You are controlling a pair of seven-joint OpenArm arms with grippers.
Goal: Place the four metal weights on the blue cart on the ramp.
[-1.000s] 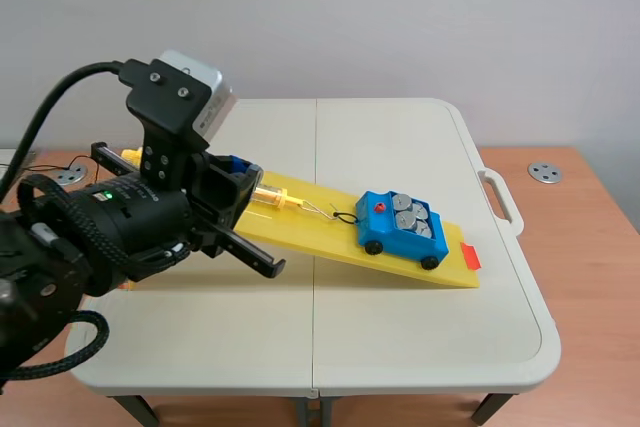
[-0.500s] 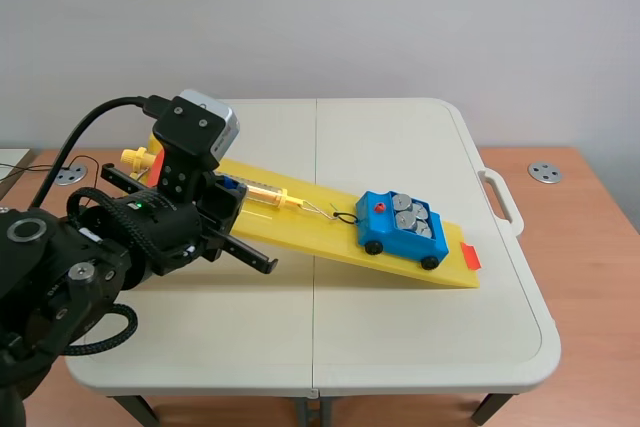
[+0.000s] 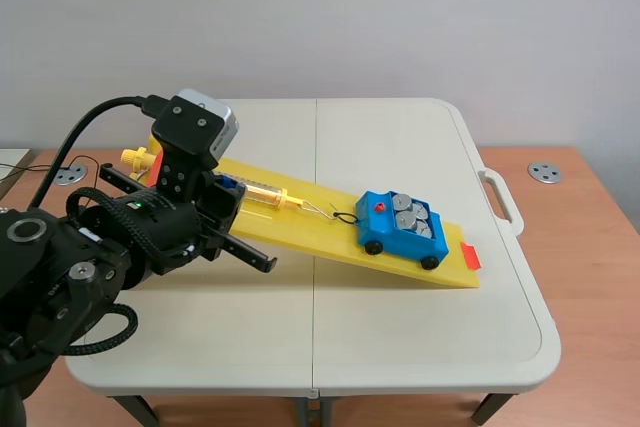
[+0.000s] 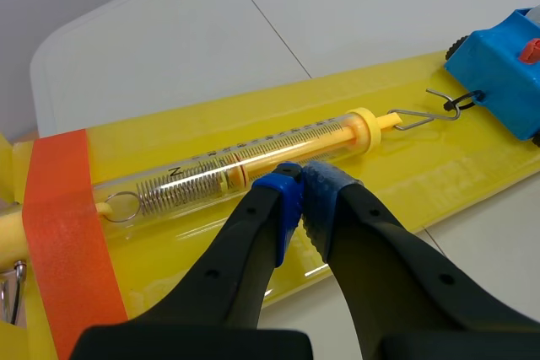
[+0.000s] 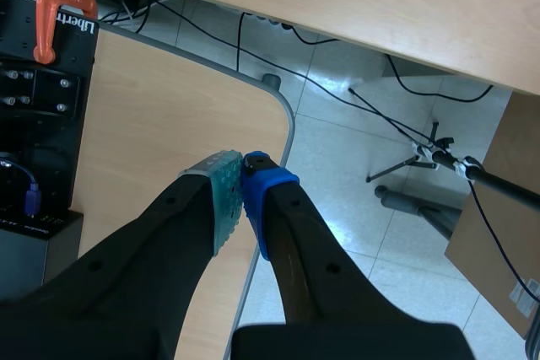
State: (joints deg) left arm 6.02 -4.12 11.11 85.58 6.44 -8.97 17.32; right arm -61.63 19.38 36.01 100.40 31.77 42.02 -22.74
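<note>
Four round metal weights [image 3: 408, 215] sit in the blue toy cart [image 3: 385, 235] near the yellow plastic ramp's [image 3: 320, 242] low edge, open white worktop [image 3: 420, 337] around; right pincer [image 5: 243, 176] closed empty, left pincer [image 4: 299, 185] likewise, lowered.

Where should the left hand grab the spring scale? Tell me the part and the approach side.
Take the scale by its clear tube, mid-length, from above, across its width. It lies flat along the ramp, so its long sides are free; the wire hook toward the cart looks too thin.
</note>
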